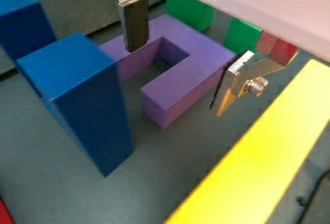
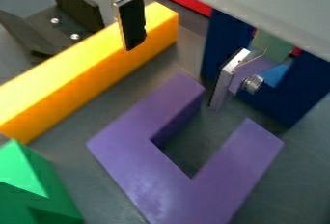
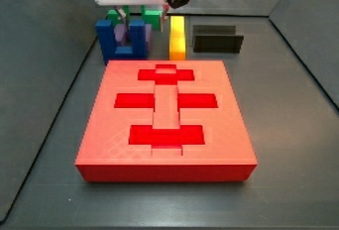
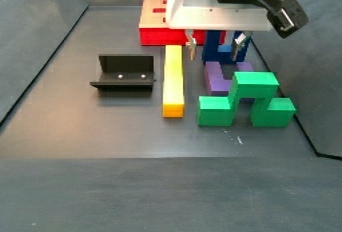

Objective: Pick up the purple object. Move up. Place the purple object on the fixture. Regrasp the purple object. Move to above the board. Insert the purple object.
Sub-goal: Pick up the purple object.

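1. The gripper [image 2: 180, 59] hangs low over the purple object [image 2: 194, 151], its fingers spread wide and holding nothing. In one wrist view one finger [image 1: 134, 25] sits above the block's far arm and the other, with its silver plate, beside the near arm.
2. The purple object lies flat on the dark floor with its two prongs and base facing up. In a side view it is at the upper left of the frame, behind the board [image 3: 167, 120]. In another side view it is at the right centre [image 4: 214, 76].
3. Neighbours crowd it: the blue block [image 1: 77, 93] stands just beside one arm, the yellow bar [image 2: 84, 69] runs along the other side, and the green block [image 4: 247, 101] sits near its end.
4. The fixture [image 4: 123, 73] stands well apart, at the left of a side view.
5. Judged by its look, the piece is rigid, light plastic with smooth and somewhat slippery faces, and it should not deform under a squeeze.
6. The best hold seems to be across one prong, with the pads flat on its parallel sides. A skewed grip could let it twist or nudge the blue block.
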Controlling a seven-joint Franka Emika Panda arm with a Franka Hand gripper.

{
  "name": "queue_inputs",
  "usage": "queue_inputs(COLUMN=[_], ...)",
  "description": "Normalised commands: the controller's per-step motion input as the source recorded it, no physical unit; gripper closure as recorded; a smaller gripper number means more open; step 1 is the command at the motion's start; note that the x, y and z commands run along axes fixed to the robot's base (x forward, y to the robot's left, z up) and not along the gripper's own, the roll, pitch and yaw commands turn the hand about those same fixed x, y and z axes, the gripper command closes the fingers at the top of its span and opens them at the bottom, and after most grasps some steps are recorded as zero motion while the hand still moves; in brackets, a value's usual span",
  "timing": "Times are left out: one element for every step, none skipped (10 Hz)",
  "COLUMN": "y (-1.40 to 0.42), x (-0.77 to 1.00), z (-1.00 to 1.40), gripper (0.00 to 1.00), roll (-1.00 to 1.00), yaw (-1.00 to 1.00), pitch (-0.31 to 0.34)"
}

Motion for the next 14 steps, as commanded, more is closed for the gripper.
queue_inputs(y=[-0.05, 0.00, 0.00, 0.00, 0.00, 0.00, 0.00, 0.00, 0.00, 0.00, 0.00, 0.00, 0.00, 0.00], x=[0.00, 0.00, 0.00, -0.02, 0.00, 0.00, 0.00, 0.00, 0.00, 0.00, 0.00, 0.00, 0.00, 0.00], z=[-0.34, -0.35, -0.30, -0.24, -0.19, -0.21, -0.25, -0.25, -0.12, 0.00, 0.00, 0.00, 0.00, 0.00], gripper=[0.00, 0.00, 0.00, 0.00, 0.00, 0.00, 0.00, 0.00, 0.00, 0.00, 1.00, 1.00, 1.00, 1.00], roll=[-0.10, -0.09, -0.07, -0.06, -0.06, -0.05, -0.07, -0.08, -0.03, 0.00, 0.00, 0.00, 0.00, 0.00], yaw=[-0.08, -0.14, -0.11, -0.09, -0.06, -0.05, -0.05, -0.05, -0.04, 0.00, 0.00, 0.00, 0.00, 0.00], pitch=[-0.130, -0.107, -0.081, -0.067, -0.057, -0.056, -0.061, -0.064, -0.011, 0.000, 0.000, 0.000, 0.000, 0.000])
